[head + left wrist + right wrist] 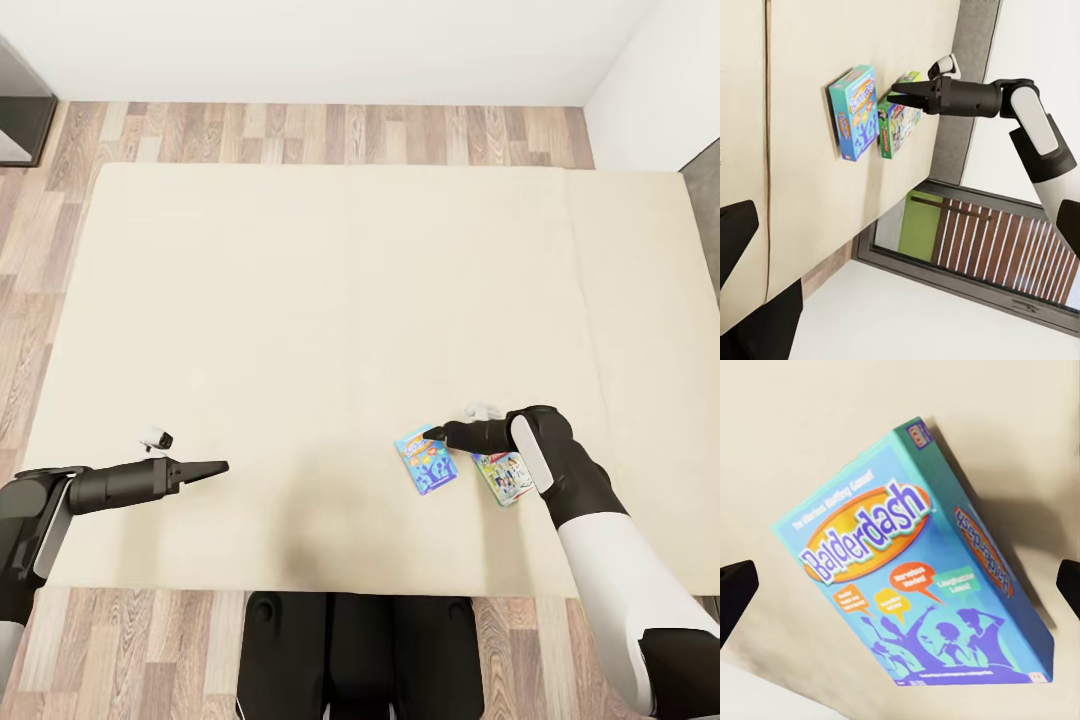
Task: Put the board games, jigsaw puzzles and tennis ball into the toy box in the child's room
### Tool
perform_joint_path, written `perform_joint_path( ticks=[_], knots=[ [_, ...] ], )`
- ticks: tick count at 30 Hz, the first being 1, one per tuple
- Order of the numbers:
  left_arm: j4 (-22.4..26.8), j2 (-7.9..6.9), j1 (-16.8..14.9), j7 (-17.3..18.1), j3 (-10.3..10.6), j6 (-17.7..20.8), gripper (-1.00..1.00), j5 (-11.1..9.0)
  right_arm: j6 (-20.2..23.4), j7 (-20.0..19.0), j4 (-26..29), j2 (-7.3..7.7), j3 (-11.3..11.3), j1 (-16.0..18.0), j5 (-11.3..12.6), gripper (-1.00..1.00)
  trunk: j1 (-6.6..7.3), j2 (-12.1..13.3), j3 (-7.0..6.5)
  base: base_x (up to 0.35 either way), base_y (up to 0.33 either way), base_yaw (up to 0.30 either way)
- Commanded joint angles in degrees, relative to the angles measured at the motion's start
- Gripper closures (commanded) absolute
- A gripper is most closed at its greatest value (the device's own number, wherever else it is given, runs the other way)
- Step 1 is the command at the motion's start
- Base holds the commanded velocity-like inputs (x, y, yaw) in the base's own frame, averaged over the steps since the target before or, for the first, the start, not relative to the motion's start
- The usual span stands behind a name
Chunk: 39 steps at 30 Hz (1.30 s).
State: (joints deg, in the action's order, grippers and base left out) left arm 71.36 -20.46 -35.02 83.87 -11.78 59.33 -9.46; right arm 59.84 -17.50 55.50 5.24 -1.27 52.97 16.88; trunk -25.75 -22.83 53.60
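Blue Balderdash board game (428, 461) lies flat on the cream bed (300, 300), near its front edge toward the right corner. Second board game (501, 477), green-edged, sits just beside it on the right-corner side. Right gripper (437, 434) hovers over the Balderdash box's far end, jaws spread, box centred between the fingertips (736, 592). Left gripper (218, 467) over the bed's front-left part, well apart from both; cannot tell its jaw state.

Both arms outstretched (right gripper (432, 434) spread wide)
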Motion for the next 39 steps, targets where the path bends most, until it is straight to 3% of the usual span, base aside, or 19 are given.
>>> perform_joint_path(
  ticks=[1, 39],
  knots=[
    [0.0, -0.02, 0.0, 0.2, 0.0, 0.6, -1.0, 0.0, 0.2, -0.3, 0.0, 0.06, -0.1, 0.0, -0.2, -1.0, -0.03, -0.1, 0.06, 0.0, 0.0, 0.0],
    [0.6, -0.13, 0.0, 0.6, -0.9, 0.6, -1.0, -0.3, 0.2, -0.6, 0.3, -0.2, -0.1, 1.0, 0.3, -1.0, -0.03, -0.1, 0.36, 0.0, 0.0, 0.0]
  ],
)
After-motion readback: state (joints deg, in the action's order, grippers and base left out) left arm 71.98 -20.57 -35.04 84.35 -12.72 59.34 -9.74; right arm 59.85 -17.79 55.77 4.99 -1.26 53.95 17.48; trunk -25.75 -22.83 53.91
